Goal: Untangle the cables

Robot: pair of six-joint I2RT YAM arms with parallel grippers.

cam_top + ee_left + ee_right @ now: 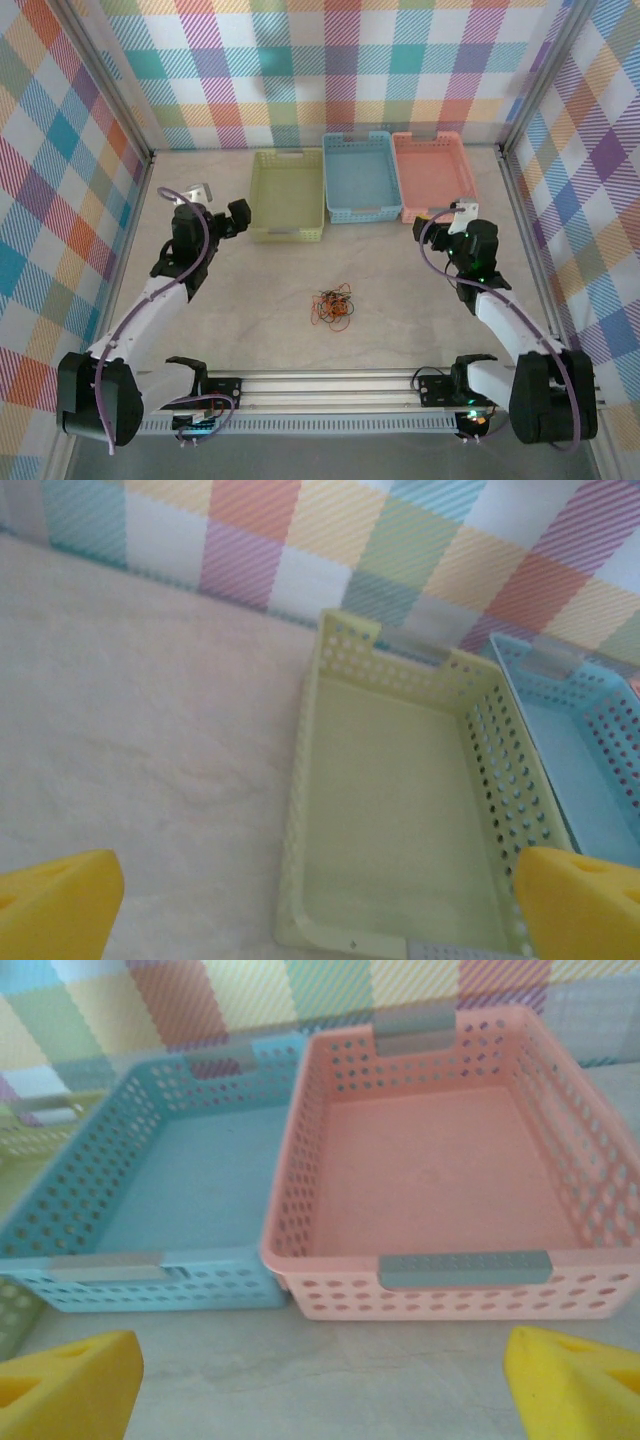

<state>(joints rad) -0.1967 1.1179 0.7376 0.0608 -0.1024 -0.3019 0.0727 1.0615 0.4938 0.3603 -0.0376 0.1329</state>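
From above, the cables (pixel 334 307) lie in one orange, green and black knot on the counter (pixel 260 300), midway between the two arms. The left wrist view shows the left gripper (pixel 320 880) spread wide and empty, facing the green basket (pixel 298 810). The right wrist view shows the right gripper (pixel 322 1355) also wide apart, holding nothing, before the blue basket (pixel 160 1270) and pink basket (pixel 465 1270).

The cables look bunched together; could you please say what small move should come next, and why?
Probably bring the right tool back and down over the cables: they lie in one tangle mid-table, while it hovers open and empty by the pink basket.
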